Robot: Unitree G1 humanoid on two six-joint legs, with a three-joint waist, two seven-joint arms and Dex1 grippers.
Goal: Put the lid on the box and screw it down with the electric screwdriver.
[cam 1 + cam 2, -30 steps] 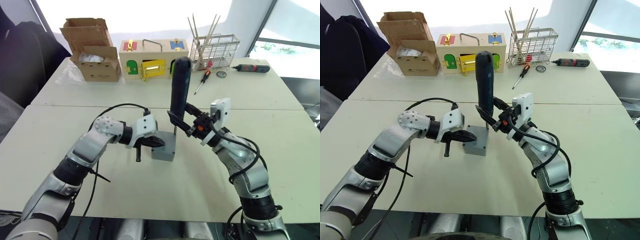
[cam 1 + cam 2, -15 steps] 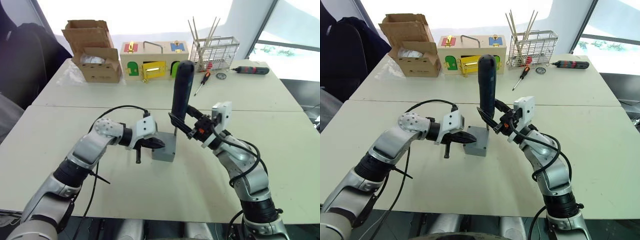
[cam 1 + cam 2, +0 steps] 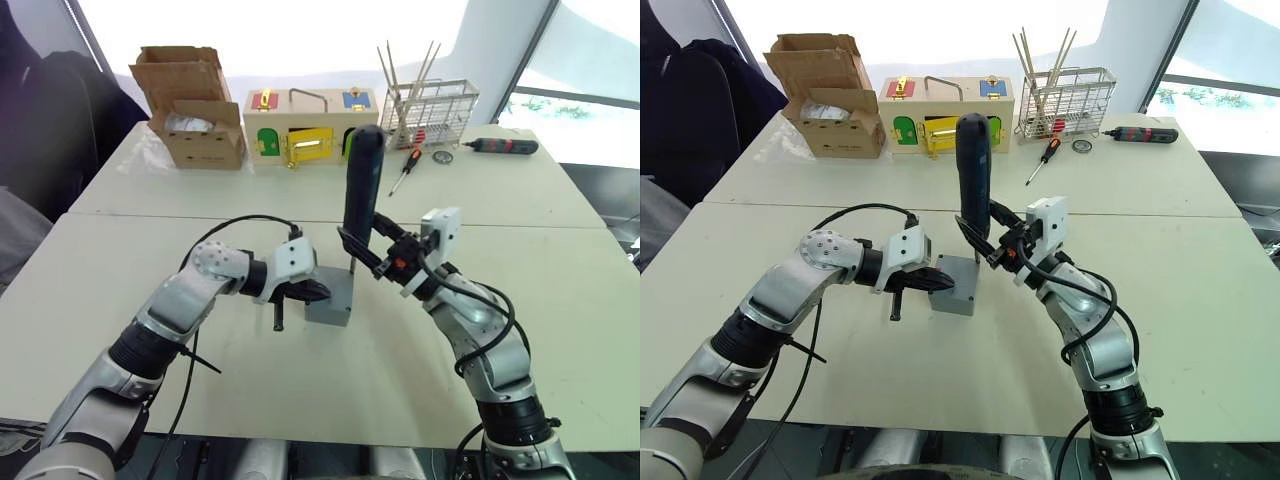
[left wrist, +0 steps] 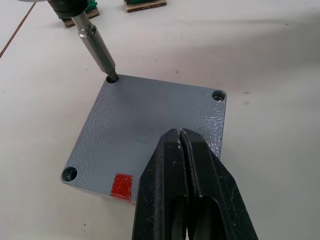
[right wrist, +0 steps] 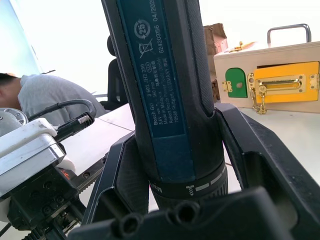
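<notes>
right gripper [image 3: 992,243] clamps electric screwdriver [image 3: 973,170] upright on lid [image 4: 150,135]; left gripper [image 4: 186,165] closed above it

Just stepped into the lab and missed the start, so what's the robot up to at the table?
It is screwing a lid onto a small grey box. The right gripper holds the electric screwdriver upright, its bit set in one corner screw hole. The left gripper, jaws shut, presses down on the lid to steady it. Two other corner holes show on the lid.
</notes>
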